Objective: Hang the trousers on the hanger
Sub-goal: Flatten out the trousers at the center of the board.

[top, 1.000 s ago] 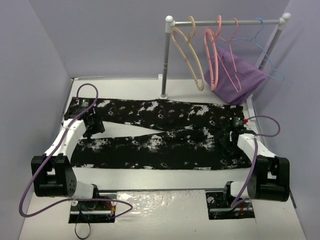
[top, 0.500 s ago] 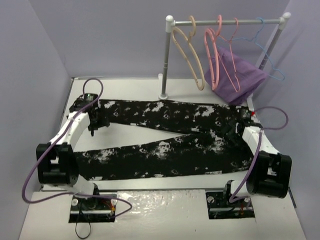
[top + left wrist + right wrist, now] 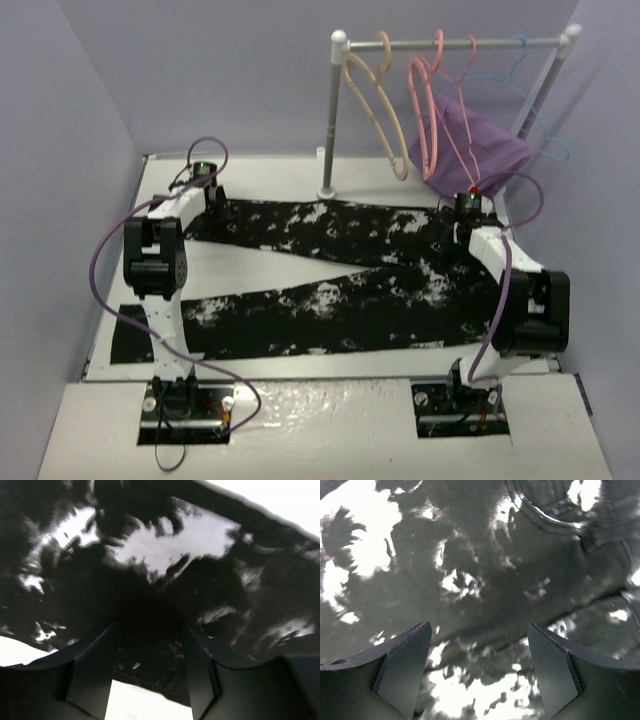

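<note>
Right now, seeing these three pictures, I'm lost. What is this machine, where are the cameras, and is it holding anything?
These are two robot arms bolted at the near edge of a white table. The wide picture looks down from above and behind them; each close-up comes from a camera on a wrist, the dark wedges being its fingers. Black, white-blotched trousers lie flat across the table. The left gripper straddles fabric at a leg end; I cannot tell whether it pinches. The right gripper is open over the waist end, holding nothing. Behind, a rail carries the beige hanger, other hangers and a purple cloth.
</note>
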`<control>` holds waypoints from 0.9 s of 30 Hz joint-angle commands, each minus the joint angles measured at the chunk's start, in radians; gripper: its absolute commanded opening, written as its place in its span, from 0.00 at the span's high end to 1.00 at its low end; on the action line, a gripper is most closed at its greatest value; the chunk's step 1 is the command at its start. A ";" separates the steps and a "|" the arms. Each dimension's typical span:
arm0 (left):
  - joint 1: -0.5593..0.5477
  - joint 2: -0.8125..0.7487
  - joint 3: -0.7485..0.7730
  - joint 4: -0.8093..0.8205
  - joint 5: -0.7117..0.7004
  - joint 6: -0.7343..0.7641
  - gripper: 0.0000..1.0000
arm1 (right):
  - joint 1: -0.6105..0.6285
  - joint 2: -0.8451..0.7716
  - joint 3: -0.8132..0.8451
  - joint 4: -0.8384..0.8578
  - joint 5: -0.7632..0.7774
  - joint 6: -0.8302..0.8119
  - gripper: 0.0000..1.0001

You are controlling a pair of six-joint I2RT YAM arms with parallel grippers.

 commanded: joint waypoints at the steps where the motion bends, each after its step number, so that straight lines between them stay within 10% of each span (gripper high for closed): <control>1: 0.042 0.006 0.047 -0.025 -0.069 -0.014 0.52 | 0.008 0.098 0.081 0.106 0.016 -0.082 0.27; 17: 0.165 -0.078 -0.166 -0.043 -0.071 -0.099 0.52 | 0.005 0.415 0.281 0.134 0.106 -0.186 0.26; 27: 0.153 -0.268 -0.075 -0.103 -0.005 -0.087 0.47 | 0.015 0.219 0.311 0.035 0.117 -0.146 0.22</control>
